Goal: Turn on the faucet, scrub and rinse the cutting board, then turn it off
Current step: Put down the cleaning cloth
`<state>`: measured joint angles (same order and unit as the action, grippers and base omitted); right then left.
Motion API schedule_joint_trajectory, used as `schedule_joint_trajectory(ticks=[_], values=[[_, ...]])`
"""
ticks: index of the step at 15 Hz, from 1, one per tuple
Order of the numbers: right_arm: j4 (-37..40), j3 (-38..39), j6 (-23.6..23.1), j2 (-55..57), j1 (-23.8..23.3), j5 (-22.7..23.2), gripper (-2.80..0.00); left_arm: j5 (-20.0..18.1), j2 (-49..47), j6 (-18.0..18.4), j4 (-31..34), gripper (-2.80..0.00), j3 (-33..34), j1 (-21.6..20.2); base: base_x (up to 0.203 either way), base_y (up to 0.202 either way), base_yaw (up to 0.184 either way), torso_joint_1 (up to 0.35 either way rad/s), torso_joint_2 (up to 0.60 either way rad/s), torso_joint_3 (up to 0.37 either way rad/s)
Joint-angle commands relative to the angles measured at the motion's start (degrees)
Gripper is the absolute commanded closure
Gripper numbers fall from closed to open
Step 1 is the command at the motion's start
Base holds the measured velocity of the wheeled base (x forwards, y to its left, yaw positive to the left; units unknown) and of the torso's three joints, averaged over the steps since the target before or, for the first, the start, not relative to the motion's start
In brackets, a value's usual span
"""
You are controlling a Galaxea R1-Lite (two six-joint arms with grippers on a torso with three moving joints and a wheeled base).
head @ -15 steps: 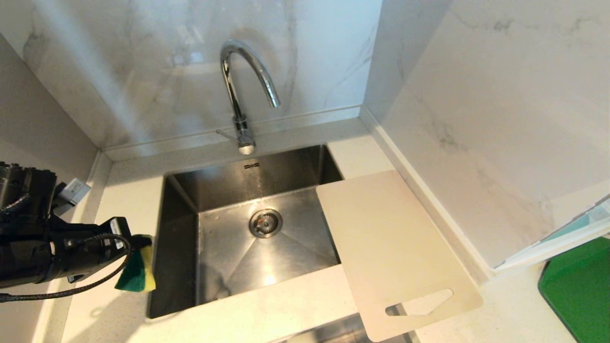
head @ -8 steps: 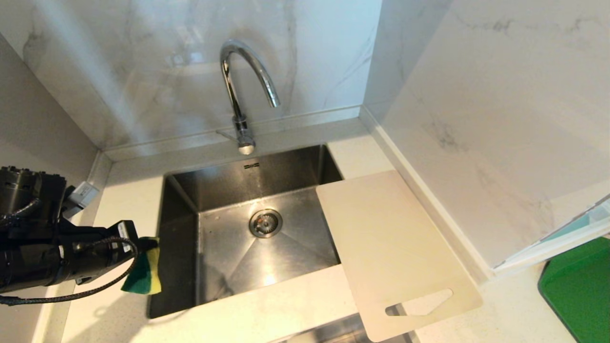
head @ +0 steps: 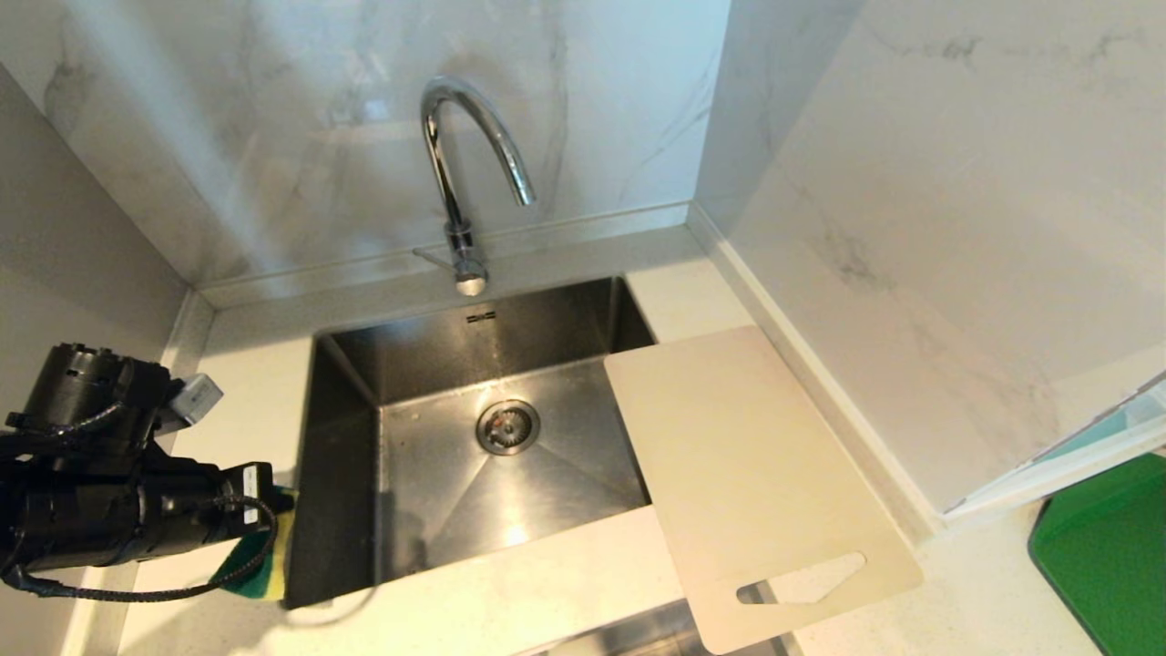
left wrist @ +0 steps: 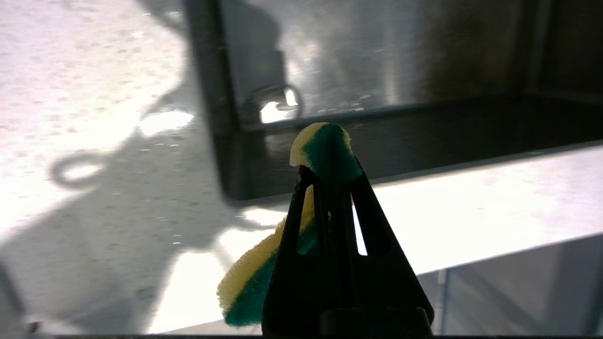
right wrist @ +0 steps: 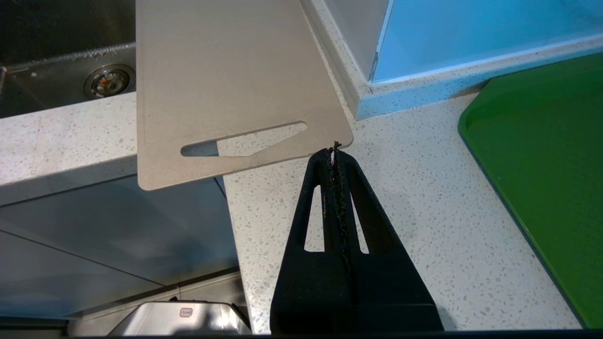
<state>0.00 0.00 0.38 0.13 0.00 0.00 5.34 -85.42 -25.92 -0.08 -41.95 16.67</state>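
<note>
The left tool point(head: 273, 510) is pinching a yellow-and-green sponge point(left wrist: 325, 150) between its pressed-together fingers point(left wrist: 301, 207), and it is hanging low over the speckled white table point(head: 510, 583) at the left rim of the steel sink point(head: 428, 510). The sponge is showing only partly under the tool in the head view, right at the sink's near left corner. The cutting board point(head: 747, 474) is lying flat on the table to the right of the sink, one long edge overhanging the basin and its handle slot point(head: 802, 579) reaching past the table's front edge. The right tool point(right wrist: 335, 150) is hovering with its fingers pressed together and empty, just beside the board's near corner. The faucet point(head: 460, 164) is standing behind the sink, spout curving over the basin. A dark green mat point(head: 1107, 547) is lying at far right.
</note>
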Motion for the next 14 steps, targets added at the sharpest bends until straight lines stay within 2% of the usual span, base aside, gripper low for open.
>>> schedule_joint_trajectory(ticks=[1,3,11,14], values=[[0.0,0.0,0.0,0.0,0.0,0.0,0.0,2.7,-4.3,3.1,0.2,0.0,0.1,-2.3,0.0,0.0,0.0,0.0,0.0,0.0],[0.0,0.0,0.1,0.0,0.0,0.0,0.0,5.0,-7.6,4.3,0.4,0.0,0.9,-4.6,0.0,0.0,0.0,0.0,0.0,0.0],[0.0,0.0,0.1,0.0,0.1,0.0,0.0,4.8,-8.1,4.1,1.1,0.0,6.3,-10.6,0.0,0.0,0.0,0.0,0.0,0.0],[0.0,0.0,0.1,0.0,0.0,0.0,0.0,4.7,-7.6,6.2,1.3,0.0,5.2,-14.6,0.0,0.0,0.0,0.0,0.0,0.0]])
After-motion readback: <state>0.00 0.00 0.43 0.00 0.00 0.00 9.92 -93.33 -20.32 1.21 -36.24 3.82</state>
